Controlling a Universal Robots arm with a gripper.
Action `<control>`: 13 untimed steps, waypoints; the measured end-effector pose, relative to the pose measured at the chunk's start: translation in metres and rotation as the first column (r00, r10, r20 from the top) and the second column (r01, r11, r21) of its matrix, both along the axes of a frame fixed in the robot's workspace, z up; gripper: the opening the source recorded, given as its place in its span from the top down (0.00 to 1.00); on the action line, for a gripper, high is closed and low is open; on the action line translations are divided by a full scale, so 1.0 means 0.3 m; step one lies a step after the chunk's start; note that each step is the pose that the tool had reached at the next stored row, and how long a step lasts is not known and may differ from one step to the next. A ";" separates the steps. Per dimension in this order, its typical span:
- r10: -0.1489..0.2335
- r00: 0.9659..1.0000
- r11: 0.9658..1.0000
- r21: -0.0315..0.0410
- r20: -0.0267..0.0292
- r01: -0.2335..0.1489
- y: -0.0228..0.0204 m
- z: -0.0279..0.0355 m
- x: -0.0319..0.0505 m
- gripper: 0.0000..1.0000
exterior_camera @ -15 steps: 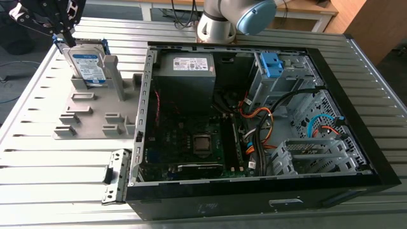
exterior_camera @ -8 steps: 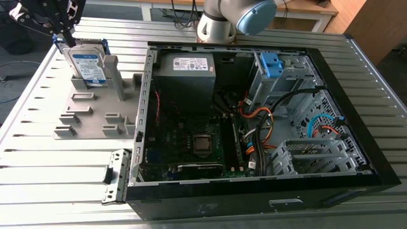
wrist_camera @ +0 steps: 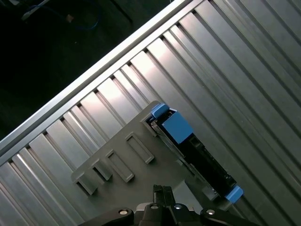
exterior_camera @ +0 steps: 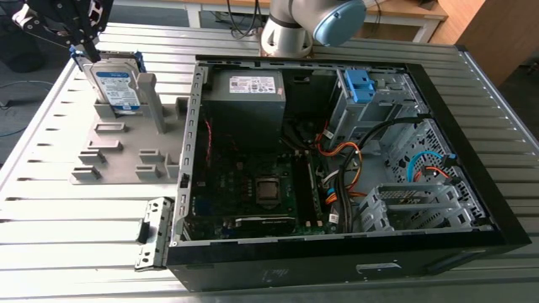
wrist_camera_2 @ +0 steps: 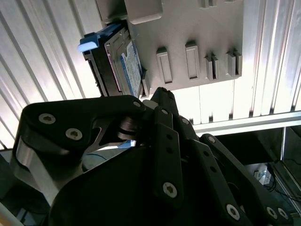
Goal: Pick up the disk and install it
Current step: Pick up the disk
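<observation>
The disk (exterior_camera: pixel 116 85) stands on edge in a grey holder (exterior_camera: pixel 118 151) at the exterior view's left, its white-and-blue label facing the camera and a blue carrier frame around its edges. My gripper (exterior_camera: pixel 85 49) hangs just above the disk's top left corner, its fingers drawn together with nothing between them. In the second wrist view the gripper (wrist_camera_2: pixel 149 100) tapers toward the disk (wrist_camera_2: pixel 123 66). In the first wrist view the gripper (wrist_camera: pixel 161 195) sits beside the disk (wrist_camera: pixel 188 146), apart from it.
An open computer case (exterior_camera: pixel 497 208) lies to the right of the holder, with a grey box (exterior_camera: pixel 246 101), a bare blue bracket (exterior_camera: pixel 360 85), a metal drive cage (exterior_camera: pixel 417 205) and loose cables inside. The table (exterior_camera: pixel 50 214) is ribbed metal; its edge (wrist_camera: pixel 94 75) runs close along the left of the holder.
</observation>
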State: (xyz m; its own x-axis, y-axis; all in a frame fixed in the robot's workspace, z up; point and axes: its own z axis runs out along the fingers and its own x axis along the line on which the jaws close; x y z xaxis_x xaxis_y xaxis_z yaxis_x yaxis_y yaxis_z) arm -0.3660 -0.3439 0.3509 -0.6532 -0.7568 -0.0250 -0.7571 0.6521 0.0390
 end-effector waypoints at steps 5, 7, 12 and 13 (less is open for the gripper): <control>0.007 1.000 1.000 0.000 0.000 -0.007 0.000 0.000 0.000 0.89; 0.010 1.000 1.000 0.000 0.000 -0.010 0.000 0.000 0.000 0.89; 0.017 1.000 1.000 0.000 0.000 -0.017 0.000 0.000 0.000 0.89; 0.019 1.000 1.000 0.000 0.000 -0.019 0.000 0.000 0.000 0.89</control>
State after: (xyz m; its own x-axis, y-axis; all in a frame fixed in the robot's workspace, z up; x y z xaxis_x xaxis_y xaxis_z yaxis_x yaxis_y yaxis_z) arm -0.3660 -0.3439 0.3510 -0.6390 -0.7688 -0.0249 -0.7690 0.6380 0.0390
